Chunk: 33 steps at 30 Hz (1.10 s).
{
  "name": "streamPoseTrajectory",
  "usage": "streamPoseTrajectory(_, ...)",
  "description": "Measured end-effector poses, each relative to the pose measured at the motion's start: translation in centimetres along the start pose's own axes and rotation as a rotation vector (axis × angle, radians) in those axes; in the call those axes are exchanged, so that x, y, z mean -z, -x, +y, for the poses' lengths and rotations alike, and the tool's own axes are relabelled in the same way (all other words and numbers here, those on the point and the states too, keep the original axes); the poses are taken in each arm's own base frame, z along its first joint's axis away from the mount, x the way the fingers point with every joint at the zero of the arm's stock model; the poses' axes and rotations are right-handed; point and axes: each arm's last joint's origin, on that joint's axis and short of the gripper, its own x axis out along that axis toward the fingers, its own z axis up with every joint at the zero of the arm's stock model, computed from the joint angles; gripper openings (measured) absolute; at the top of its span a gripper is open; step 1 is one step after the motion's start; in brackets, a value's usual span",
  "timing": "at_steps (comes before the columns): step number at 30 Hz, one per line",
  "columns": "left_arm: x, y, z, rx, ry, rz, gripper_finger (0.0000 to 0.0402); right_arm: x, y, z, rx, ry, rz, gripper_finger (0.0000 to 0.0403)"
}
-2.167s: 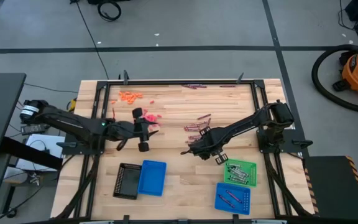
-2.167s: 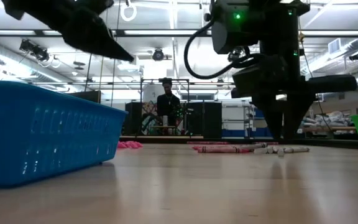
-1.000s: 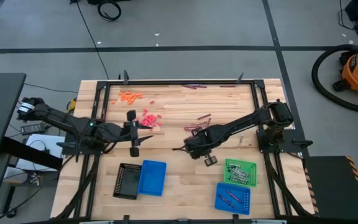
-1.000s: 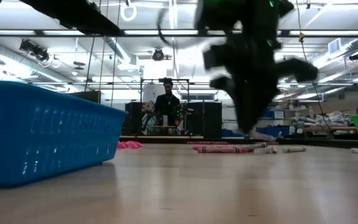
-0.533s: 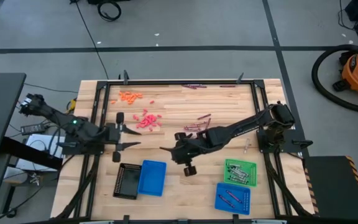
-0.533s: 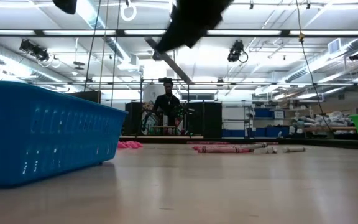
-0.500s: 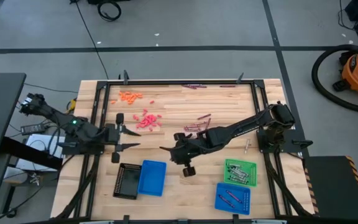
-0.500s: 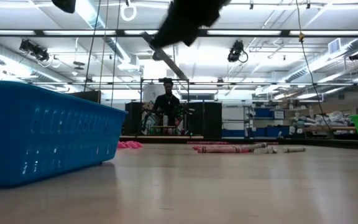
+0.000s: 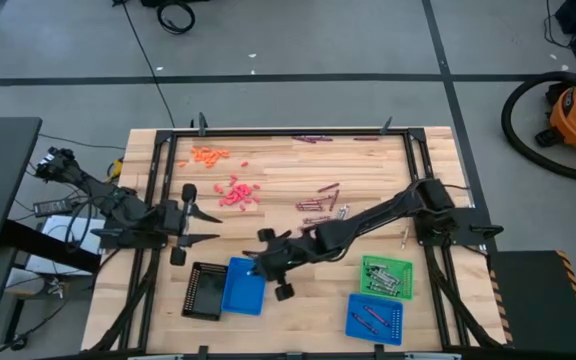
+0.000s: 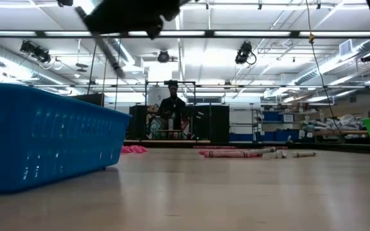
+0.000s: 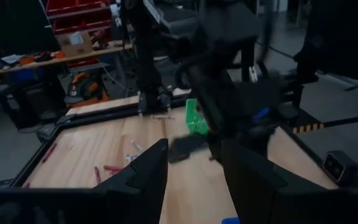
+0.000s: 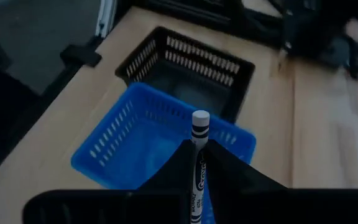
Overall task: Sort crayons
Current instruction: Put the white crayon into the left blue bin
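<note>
Right gripper clamping crayon above blue tray; left arm parked.

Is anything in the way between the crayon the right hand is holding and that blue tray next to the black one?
Nothing visible. The right hand grips a grey crayon right above the blue tray, whose inside looks empty. The black tray sits beyond it, off the path.
</note>
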Motion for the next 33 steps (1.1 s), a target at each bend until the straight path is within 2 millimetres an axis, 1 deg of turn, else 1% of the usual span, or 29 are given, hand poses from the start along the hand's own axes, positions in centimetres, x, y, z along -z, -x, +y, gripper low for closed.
streamPoseTrajectory(2,-0.1,0.0,0.0,-0.001,0.007,-0.006,0.016,-0.2,-1.2,0.2,0.002,0.074,-0.005,0.0036)
streamPoseTrajectory(5,-0.1,0.0,0.0,-0.001,0.01,-0.004,0.016,0.3,-2.9,0.7,-0.005,0.231,0.017,0.0036)
streamPoseTrajectory(8,0.0,0.0,0.0,0.0,0.015,-0.001,0.016,1.3,-4.5,1.2,-0.013,0.379,0.048,0.004)
streamPoseTrajectory(10,0.1,0.0,0.0,0.0,0.014,0.007,0.016,2.1,-5.3,1.3,-0.001,0.432,0.075,0.0047)
streamPoseTrajectory(13,0.1,0.0,0.0,0.0,0.015,0.007,0.016,2.4,-5.7,1.3,-0.008,0.439,0.079,0.007)
streamPoseTrajectory(17,0.1,-0.2,0.0,-0.004,0.015,0.008,0.016,2.1,-5.4,1.1,-0.005,0.432,0.076,0.0116)
streamPoseTrajectory(19,0.1,-0.2,0.0,-0.007,0.014,0.013,0.016,2.0,-5.1,1.1,0.036,0.437,0.096,0.0136)
streamPoseTrajectory(20,0.1,-0.2,0.0,-0.009,0.014,0.012,0.016,1.9,-4.9,1.1,0.082,0.44,0.117,0.0143)
streamPoseTrajectory(22,0.1,-0.2,0.0,-0.01,0.017,0.011,0.016,1.4,-3.5,1.2,0.201,0.449,0.185,0.0151)
streamPoseTrajectory(24,0.1,-0.2,0.0,-0.009,0.024,0.013,0.016,0.5,-1.4,1.2,0.291,0.439,0.234,0.0153)
streamPoseTrajectory(27,0.1,-0.2,0.0,-0.009,0.027,0.015,0.016,-0.3,1.9,1.0,0.318,0.326,0.3,0.0149)
streamPoseTrajectory(29,0.2,-0.3,0.0,-0.01,0.027,0.02,0.016,0.0,4.0,0.4,0.319,0.213,0.387,0.0145)
streamPoseTrajectory(33,0.2,-0.3,0.0,-0.009,0.028,0.021,0.016,1.9,7.6,-0.9,0.329,-0.053,0.642,0.014)
